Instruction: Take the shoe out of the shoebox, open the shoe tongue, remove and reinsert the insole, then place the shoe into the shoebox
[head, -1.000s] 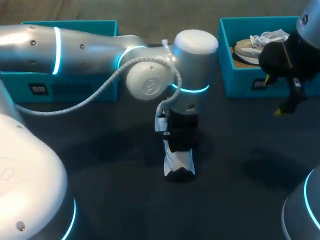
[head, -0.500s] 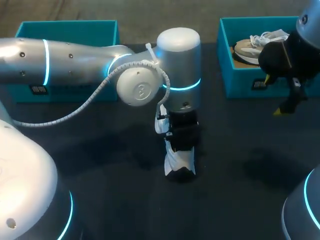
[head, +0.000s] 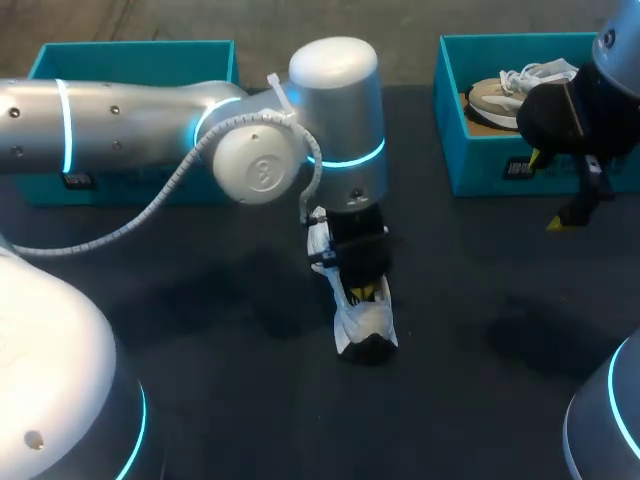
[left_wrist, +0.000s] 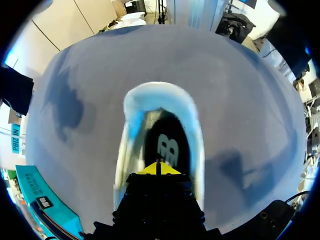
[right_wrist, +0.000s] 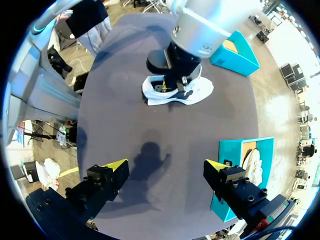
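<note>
My left claw (left_wrist: 159, 168) was down inside the white shoe (head: 366, 322) on the worktop (head: 230, 330). Its tips were pressed together just over the insole (left_wrist: 167, 146), likely to press it into place. Right of the shoe, my right claw (right_wrist: 165, 166) hung spread wide, out of the way.

**Left arm swings toward upper left**

Your left arm (head: 335, 110) slides its wrist column left and up the frame. The left gripper (head: 365, 293) now shows yellow tips at the shoe (head: 368, 325) opening, and the shoe nudges slightly right.
</note>
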